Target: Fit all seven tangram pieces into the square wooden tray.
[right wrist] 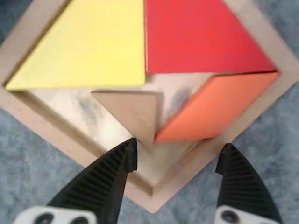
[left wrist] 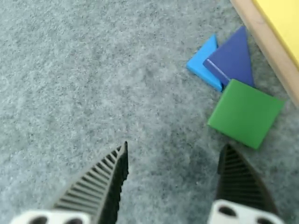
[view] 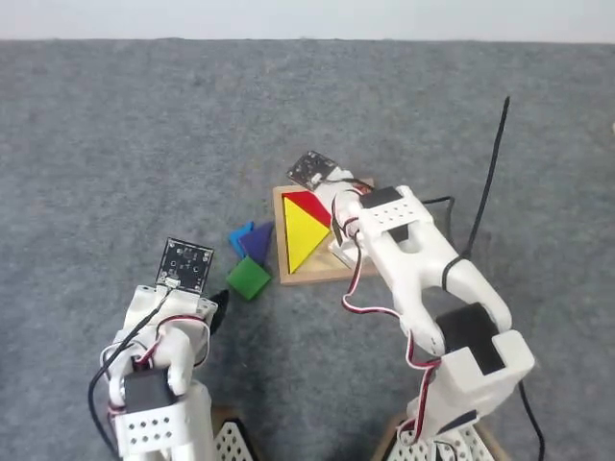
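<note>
Right gripper (right wrist: 180,144), wide open and empty, over corner of square wooden tray (right wrist: 154,198). Tan wooden piece (right wrist: 219,102) looks unseated, needs nudging into place. Left gripper (left wrist: 175,147) open, empty.

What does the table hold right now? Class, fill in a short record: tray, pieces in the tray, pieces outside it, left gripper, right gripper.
Tray: square wooden tray on grey carpet, partly filled.
In tray: yellow triangle, red triangle, orange piece, tan triangle.
Outside tray: green square, dark blue triangle, light blue piece, clustered on the carpet beside the tray.
Left gripper: open, above bare carpet near the green square.
Right gripper: open, above a tray corner, near the orange piece.
</note>
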You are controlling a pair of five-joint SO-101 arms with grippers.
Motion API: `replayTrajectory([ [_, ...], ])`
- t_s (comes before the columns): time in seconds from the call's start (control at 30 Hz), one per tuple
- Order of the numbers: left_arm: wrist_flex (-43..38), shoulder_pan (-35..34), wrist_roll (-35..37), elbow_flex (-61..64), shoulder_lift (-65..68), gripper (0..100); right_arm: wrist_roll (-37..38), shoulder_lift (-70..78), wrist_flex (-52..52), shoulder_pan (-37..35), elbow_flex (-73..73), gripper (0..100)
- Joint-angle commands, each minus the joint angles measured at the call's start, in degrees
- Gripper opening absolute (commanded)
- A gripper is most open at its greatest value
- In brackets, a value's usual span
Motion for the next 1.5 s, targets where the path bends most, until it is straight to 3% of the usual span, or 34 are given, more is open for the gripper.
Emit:
replayTrajectory([
  [0.0,-0.26,-0.44,0.09,-0.48,-1.05,30,-2.2,-0.22,-1.27,0.31,-3.6,27.7],
  [0.3,-0.26,-0.44,0.09,-0.48,-1.05,30,-3.25,-0.13,-5.23,0.48,-4.75,27.7],
  [0.47,-0.26,-0.44,0.09,-0.48,-1.05,30,-3.16,-0.57,0.22,0.57,-4.84,27.7],
  [0.57,-0.26,-0.44,0.09,-0.48,-1.05,30,-4.04,-0.22,-2.42,0.57,-4.48,27.7],
  [0.93,-0.26,-0.44,0.09,-0.48,-1.05,30,-17.58,-0.13,-7.69,-0.75,-6.59,27.7],
  [1.2,-0.26,-0.44,0.09,-0.48,-1.05,30,-14.24,-0.22,-7.43,-7.69,-0.44,27.7],
  [1.47,-0.26,-0.44,0.09,-0.48,-1.05,30,-12.57,-2.24,-4.18,-7.43,1.41,27.7],
])
